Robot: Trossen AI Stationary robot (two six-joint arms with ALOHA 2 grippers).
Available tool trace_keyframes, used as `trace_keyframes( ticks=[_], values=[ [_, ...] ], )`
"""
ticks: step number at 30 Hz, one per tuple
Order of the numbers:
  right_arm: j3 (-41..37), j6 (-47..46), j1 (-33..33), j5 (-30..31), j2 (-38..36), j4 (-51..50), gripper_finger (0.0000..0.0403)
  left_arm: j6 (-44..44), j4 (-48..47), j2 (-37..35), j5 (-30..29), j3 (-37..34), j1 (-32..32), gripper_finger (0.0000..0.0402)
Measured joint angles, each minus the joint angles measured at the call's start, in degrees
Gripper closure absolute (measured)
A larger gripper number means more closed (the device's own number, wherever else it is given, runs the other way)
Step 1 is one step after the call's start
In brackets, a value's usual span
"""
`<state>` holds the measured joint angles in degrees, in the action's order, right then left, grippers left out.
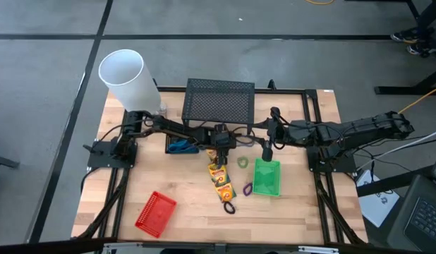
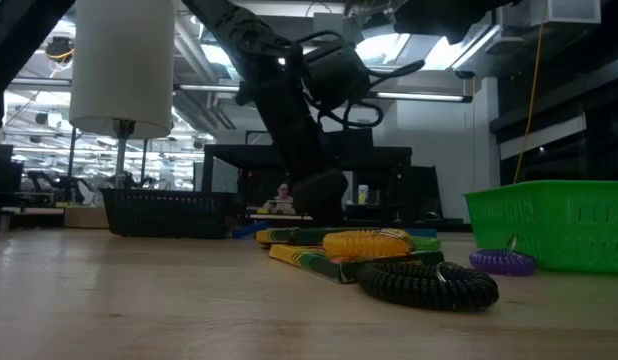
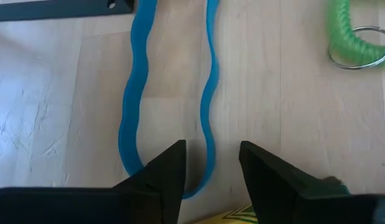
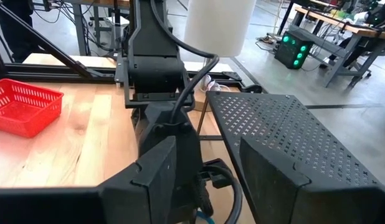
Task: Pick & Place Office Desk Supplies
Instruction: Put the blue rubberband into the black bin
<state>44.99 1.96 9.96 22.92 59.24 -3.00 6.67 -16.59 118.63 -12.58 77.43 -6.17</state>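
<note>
Three yellow-and-green crayon boxes (image 1: 219,178) (image 2: 334,256) lie flat at the table's middle with a yellow coil loop (image 2: 369,243) on them. My left gripper (image 1: 220,149) (image 3: 211,167) is open, pointing down just beyond their far end, over a thin wavy blue loop (image 3: 169,93) lying on the wood. One finger (image 3: 164,174) covers that loop's near bend; whether it touches, I cannot tell. Blue scissors (image 1: 181,147) lie in the black basket (image 2: 169,212). My right gripper (image 1: 267,150) (image 4: 211,180) is open, hanging above the table beyond the green basket (image 1: 267,177).
A green coil with a key ring (image 1: 242,162) (image 3: 354,37), a purple coil (image 1: 247,189) (image 2: 502,262) and a dark coil (image 1: 229,208) (image 2: 424,283) lie around the crayon boxes. The red basket (image 1: 156,212) sits near-left. Wide black mesh stand (image 1: 219,101) and white cylinder (image 1: 126,76) stand far.
</note>
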Motion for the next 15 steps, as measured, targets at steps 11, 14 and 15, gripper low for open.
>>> trace_keyframes(
  ticks=[11, 14, 15],
  values=[
    [0.0, 0.0, 0.0, 0.0, 0.0, 0.0, 0.0222, 3.6, 0.3, 0.1, 0.2, -0.1, 2.9, 0.0395],
    [0.0, 0.0, 0.0, 0.0, 0.0, 0.0, 0.0222, 4.1, 0.7, -1.0, 0.2, -0.3, 4.2, 0.0399],
    [0.0, 0.0, 0.0, 0.0, 0.0, -0.1, 0.0222, 4.1, 0.8, -1.4, 0.2, -0.3, 4.5, 0.0398]
  ],
)
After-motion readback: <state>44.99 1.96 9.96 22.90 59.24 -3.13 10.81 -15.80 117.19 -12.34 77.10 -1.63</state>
